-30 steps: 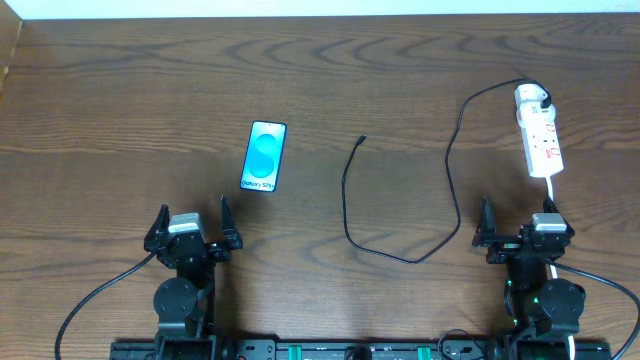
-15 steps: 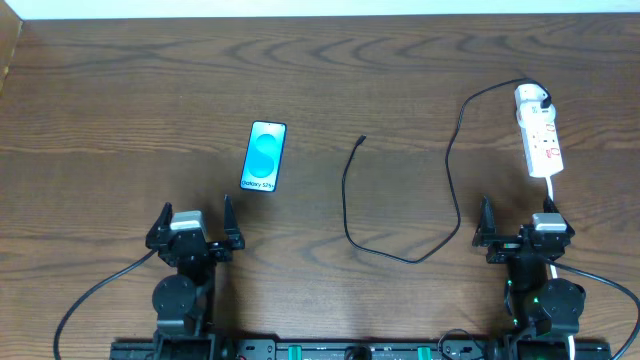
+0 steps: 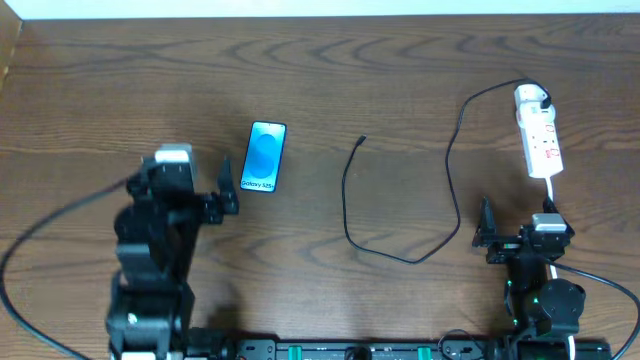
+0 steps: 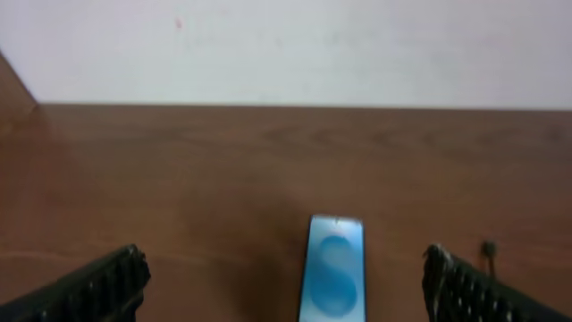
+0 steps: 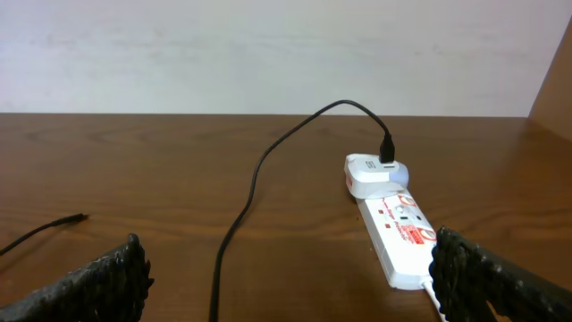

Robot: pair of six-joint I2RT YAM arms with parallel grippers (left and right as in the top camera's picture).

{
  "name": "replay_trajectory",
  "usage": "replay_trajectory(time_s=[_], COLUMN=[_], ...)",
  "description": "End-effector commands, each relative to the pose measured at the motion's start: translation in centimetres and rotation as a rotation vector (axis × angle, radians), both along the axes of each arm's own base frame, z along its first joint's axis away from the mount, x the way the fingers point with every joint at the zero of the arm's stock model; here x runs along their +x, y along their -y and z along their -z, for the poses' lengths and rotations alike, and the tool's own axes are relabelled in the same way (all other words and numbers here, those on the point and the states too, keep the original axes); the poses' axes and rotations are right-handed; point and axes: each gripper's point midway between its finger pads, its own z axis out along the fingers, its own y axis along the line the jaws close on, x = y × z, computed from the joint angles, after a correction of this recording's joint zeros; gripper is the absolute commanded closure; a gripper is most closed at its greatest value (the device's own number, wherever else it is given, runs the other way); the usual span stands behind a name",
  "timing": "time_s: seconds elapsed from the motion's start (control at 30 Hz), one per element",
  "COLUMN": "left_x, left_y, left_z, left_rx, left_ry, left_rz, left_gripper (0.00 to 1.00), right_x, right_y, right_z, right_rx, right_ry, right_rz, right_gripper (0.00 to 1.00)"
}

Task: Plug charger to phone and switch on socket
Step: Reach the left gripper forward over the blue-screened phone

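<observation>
The phone (image 3: 265, 156) lies flat with its blue screen up, left of centre. It also shows in the left wrist view (image 4: 333, 268), just ahead between the fingers. My left gripper (image 3: 182, 190) is open and empty, just left of and nearer than the phone. The black charger cable (image 3: 346, 190) loops across the table, its plug tip (image 3: 362, 139) free to the right of the phone. Its other end sits in the white adapter (image 5: 375, 173) on the socket (image 3: 541, 140). My right gripper (image 3: 520, 235) is open and empty, near the socket's near end (image 5: 402, 237).
The socket's white cord (image 3: 553, 190) runs back toward my right arm. The plug tip also shows at the left of the right wrist view (image 5: 76, 217). A pale wall bounds the table's far edge (image 3: 320, 14).
My left arm has risen and moved forward toward the phone, which now lies between its fingers in the wrist view. The right arm, cable, phone and socket have not moved.
</observation>
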Motion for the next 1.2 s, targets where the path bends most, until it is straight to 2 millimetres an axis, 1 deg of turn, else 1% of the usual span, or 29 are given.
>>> replay_trajectory(time_s=[0.0,0.07,0.13,0.23,0.33,0.4,0.47,0.57,0.6,0.67,0.77,0.83,0.87,0.93,1.1,1.17], left_x=[2.0,3.2,4.3,5.9,7.3,8.3,9.0,9.8,10.1,10.1,10.6,11.0,11.0,10.8,10.3,10.6], left_y=[1.3,2.0,2.3,3.0,3.9,4.7,5.1,5.6,5.7,6.1,6.4,7.2,7.3,7.1,5.8,5.3], left_z=[-3.4,-4.5,-4.8,-4.3,-3.1,-1.3,0.6,3.3,4.6,6.1,7.1,7.4,7.9,9.1,14.0,15.5], left_rx=[-0.014,-0.032,-0.039,-0.040,-0.039,-0.035,-0.033,-0.030,-0.032,-0.068,-0.079,-0.111,-0.106,-0.090,-0.048,-0.050], left_ry=[-0.038,-0.105,-0.180,-0.324,-0.468,-0.604,-0.701,-0.786,-0.820,-0.877,-0.896,-0.891,-0.904,-0.934,-1.043,-1.069], left_rz=[0.074,0.111,0.121,0.138,0.158,0.171,0.177,0.183,0.183,0.181,0.184,0.215,0.215,0.197,0.099,0.046], left_gripper=[0.01,0.01,0.01,0.01,0.01,0.01,0.01,0.01,0.01,0.01,0.01,0.01,0.01,0.01,0.01,0.01], right_x=[0.0,0.0,0.0,0.0,0.0,0.0,0.0,0.0,0.0,0.0,0.0,0.0,0.0,0.0,0.0,0.0], right_y=[-0.1,-0.1,-0.1,-0.1,-0.1,-0.1,-0.1,-0.1,-0.1,-0.1,-0.1,-0.1,-0.1,-0.1,-0.1,-0.1], right_z=[0.0,0.0,0.0,0.0,0.0,0.0,0.0,0.0,0.0,0.0,0.0,0.0,0.0,0.0,0.0,0.0], right_rx=[-0.008,-0.008,-0.008,-0.008,-0.008,-0.008,-0.008,-0.008,-0.008,-0.008,-0.008,-0.008,-0.008,-0.008,-0.008,-0.008], right_ry=[0.000,0.000,0.000,0.000,0.000,0.000,0.000,0.000,0.000,0.000,0.000,0.000,0.000,0.000,0.000,0.000], right_rz=[-0.001,-0.001,-0.001,-0.001,-0.001,-0.001,-0.001,-0.001,-0.001,-0.001,-0.001,-0.001,-0.001,-0.001,-0.001,-0.001], right_gripper=[0.01,0.01,0.01,0.01,0.01,0.01,0.01,0.01,0.01,0.01,0.01,0.01,0.01,0.01,0.01,0.01])
